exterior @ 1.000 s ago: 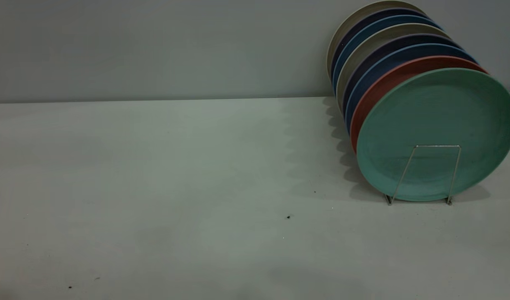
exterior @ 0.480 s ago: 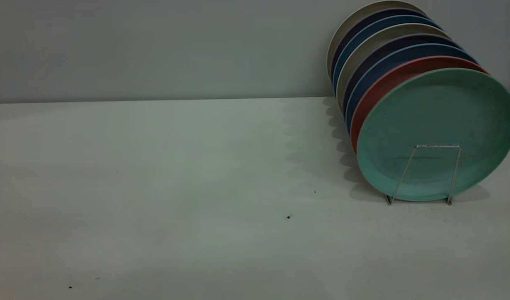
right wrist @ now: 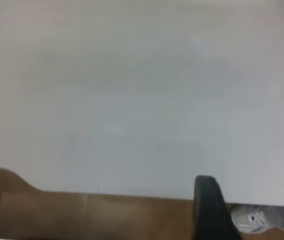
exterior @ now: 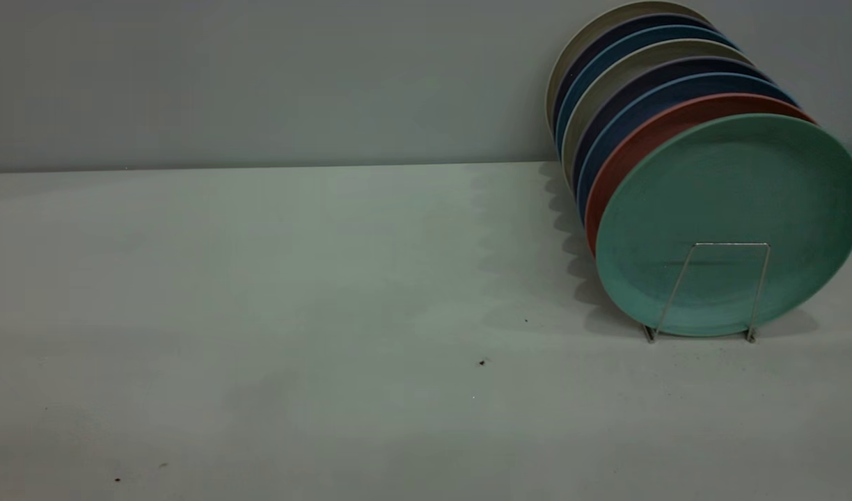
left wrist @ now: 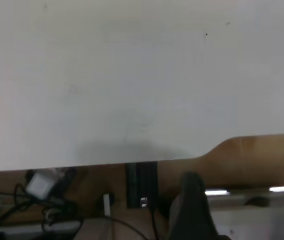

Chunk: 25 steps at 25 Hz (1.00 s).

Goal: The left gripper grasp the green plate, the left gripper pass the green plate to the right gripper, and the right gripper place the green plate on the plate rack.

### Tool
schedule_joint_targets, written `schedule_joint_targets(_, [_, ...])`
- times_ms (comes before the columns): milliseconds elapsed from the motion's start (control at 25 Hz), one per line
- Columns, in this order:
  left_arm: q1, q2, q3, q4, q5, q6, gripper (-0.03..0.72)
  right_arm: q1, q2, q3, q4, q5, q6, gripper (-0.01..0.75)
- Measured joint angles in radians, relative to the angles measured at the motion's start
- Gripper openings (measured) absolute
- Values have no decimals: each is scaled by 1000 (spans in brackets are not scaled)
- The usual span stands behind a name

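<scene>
The pale bench (exterior: 294, 292) fills most of the exterior view and carries a row of plates at its far right. The green plate (exterior: 731, 223) stands on edge at the front of that row, tilted back against the salmon-pink plate (exterior: 649, 136) just behind it. Behind that come the blue plates (exterior: 624, 104) and pale ones, overlapping all the way to the grey wall. The plate rack (exterior: 718, 292) shows as a thin wire loop in front of the green plate's lower part, its feet on the bench.

Neither arm appears in the exterior view. Each wrist view shows only one dark finger over the bench edge — the left tool (left wrist: 194, 210) and the right tool (right wrist: 209, 210) — so I cannot tell whether either is spread or pressed together. Both are well apart from the plates.
</scene>
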Motion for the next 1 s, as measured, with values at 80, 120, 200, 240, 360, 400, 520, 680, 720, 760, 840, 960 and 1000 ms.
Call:
schedule_joint_targets(80, [-18, -60, 26, 10, 1, -13, 582, 0, -8, 0, 1, 0, 0, 442])
schedule_joint_targets(120, [-31, -97, 40, 15, 1, -19, 582, 0, -10, 0, 1, 0, 0, 442])
schedule_joint_targets(200, [-52, -160, 46, 22, 2, -24, 582, 0, -10, 0, 1, 0, 0, 442])
schedule_joint_targets(240, [-62, -202, 46, 25, 2, -27, 582, 0, -10, 0, 1, 1, 0, 442])
schedule_joint_targets(360, [-95, -282, 47, 27, 4, -28, 582, 0, -10, 0, 1, 1, 0, 442])
schedule_joint_targets(400, [-104, -306, 47, 32, 5, -29, 582, 0, -10, 0, 1, 1, 0, 442])
schedule_joint_targets(520, [-132, -351, 47, 63, 7, -45, 582, 0, -10, 0, 1, 1, 0, 442])
schedule_joint_targets(680, [-155, -367, 47, 113, 9, -98, 582, 0, -66, 0, 1, 1, 0, 442])
schedule_joint_targets(720, [-159, -369, 47, 122, 9, -104, 582, 0, -89, 0, 1, 2, 0, 441])
schedule_joint_targets(760, [-160, -369, 47, 125, 10, -107, 582, 0, -120, 0, 1, 3, 0, 442])
schedule_joint_targets(840, [-160, -369, 47, 129, 10, -108, 582, 0, -183, 0, 1, 4, 0, 442])
schedule_joint_targets(960, [-160, -371, 47, 129, 10, -109, 582, 0, -282, 0, 1, 7, 0, 442])
schedule_joint_targets(1000, [-160, -371, 47, 129, 11, -109, 582, 0, -297, 0, 1, 10, 0, 441])
